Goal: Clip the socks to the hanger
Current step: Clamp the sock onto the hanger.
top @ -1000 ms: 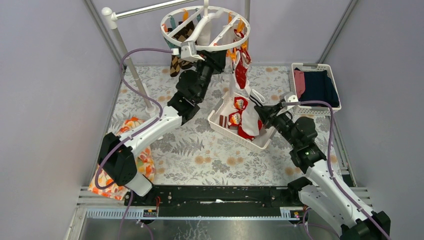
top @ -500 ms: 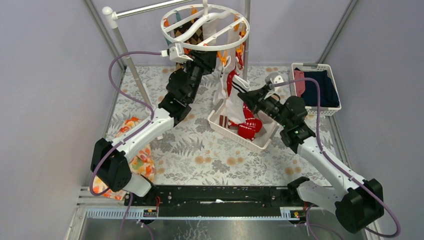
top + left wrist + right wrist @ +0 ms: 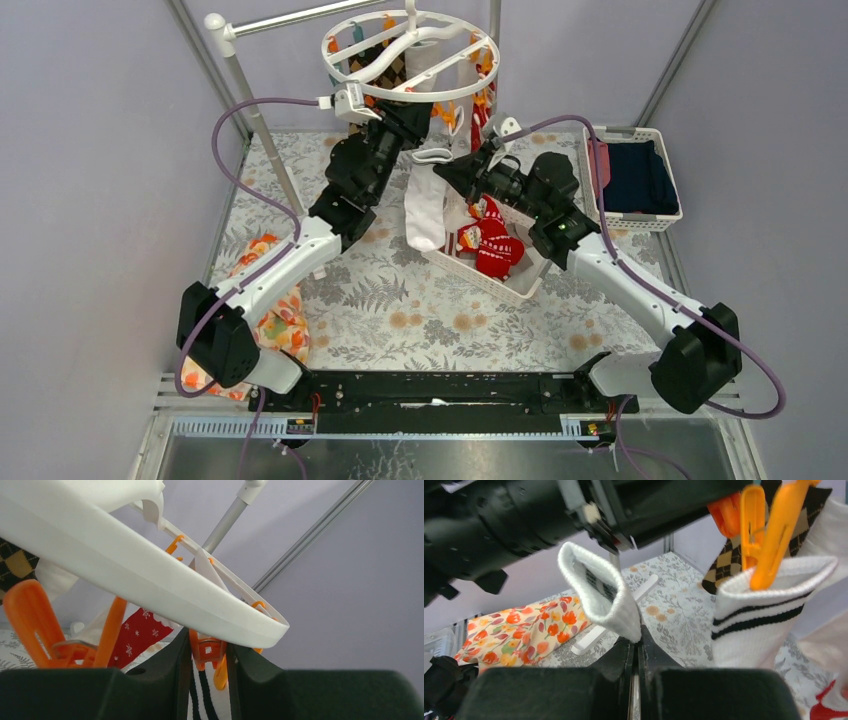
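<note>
Socks hang from the round white hanger (image 3: 420, 97) at the back of the table (image 3: 370, 300): a brown diamond sock (image 3: 724, 562), a red starry sock (image 3: 137, 635) and a striped white sock (image 3: 759, 625), which a long orange peg (image 3: 774, 535) bites at the top. The right gripper (image 3: 636, 647) has its fingers pressed tight together on the edge of another striped white sock (image 3: 599, 587). It holds that sock up just under the hanger, close to the left gripper (image 3: 207, 645). The rest of that sock hangs down beside the white basket (image 3: 470, 272). A red Christmas sock (image 3: 495, 250) lies in that basket. The left gripper is up under the rim of the hanger and pinches a small orange clip (image 3: 205, 651) between its two fingers. A flowery orange cloth (image 3: 275, 325) lies at the left side of the table, beside the left arm. A second basket (image 3: 665, 215) with dark blue and pink clothes sits at the right side.
</note>
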